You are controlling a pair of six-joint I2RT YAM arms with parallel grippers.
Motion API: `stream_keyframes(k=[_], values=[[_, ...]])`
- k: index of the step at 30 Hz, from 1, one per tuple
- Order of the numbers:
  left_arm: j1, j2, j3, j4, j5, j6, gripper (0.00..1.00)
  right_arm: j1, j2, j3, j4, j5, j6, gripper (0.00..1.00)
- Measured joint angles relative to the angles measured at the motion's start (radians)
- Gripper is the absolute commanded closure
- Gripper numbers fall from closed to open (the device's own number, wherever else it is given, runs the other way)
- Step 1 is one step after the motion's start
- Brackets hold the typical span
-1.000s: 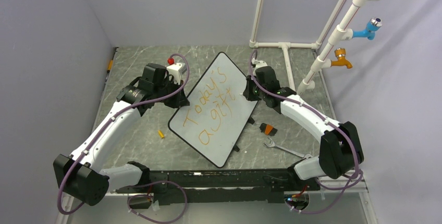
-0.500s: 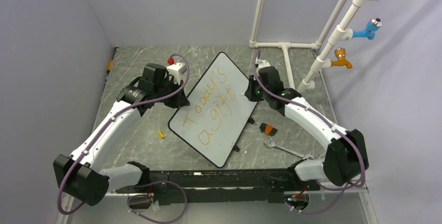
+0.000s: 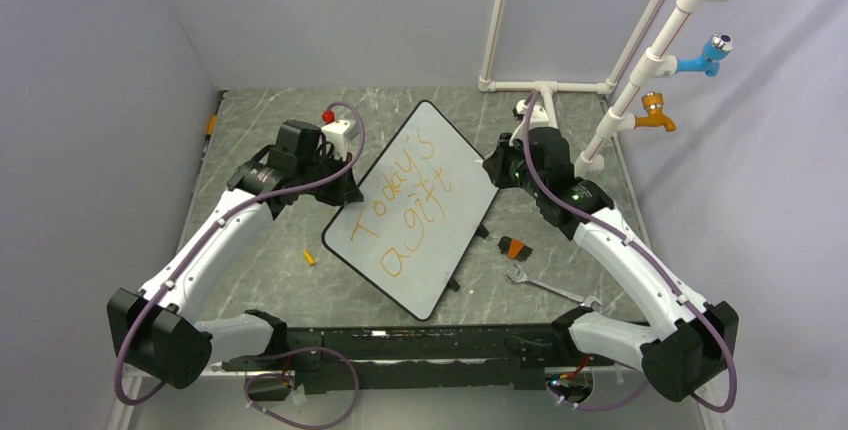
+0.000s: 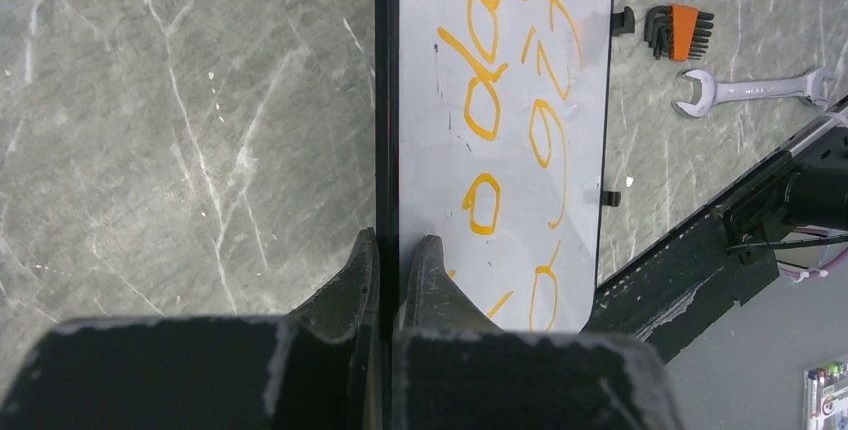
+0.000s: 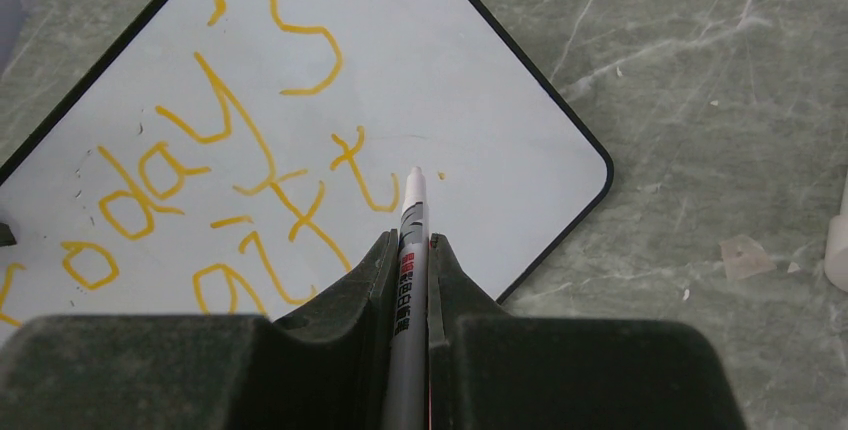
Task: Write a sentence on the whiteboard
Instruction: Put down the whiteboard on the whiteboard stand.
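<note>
Whiteboard (image 3: 428, 212): tilted up from marble-grey tabletop (image 3: 260, 270), set diagonally between both arms.
Sentence (image 3: 405, 205): orange letters "Today's a gift", two lines, across board face.
Left pincer (image 4: 395, 245): clenched on whiteboard's black rim, one finger on each side of edge.
Right pincer (image 5: 411, 242): clenched on marker (image 5: 412, 212); white tip points at board just beside final "t"; contact with surface unclear.
Wrench (image 3: 545, 285), orange hex-key set (image 3: 514, 247): on tabletop right of board.
</note>
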Motion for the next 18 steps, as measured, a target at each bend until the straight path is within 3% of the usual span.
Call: stream_keyframes(k=[13, 18], values=[[0.003, 0.019, 0.0, 0.0, -0.025, 0.018, 0.78, 0.0, -0.047, -0.043, -0.007, 0.0, 0.006, 1.0], [0.003, 0.032, 0.0, -0.002, -0.051, 0.042, 0.74, 0.0, -0.05, -0.048, -0.009, 0.002, 0.006, 1.0]])
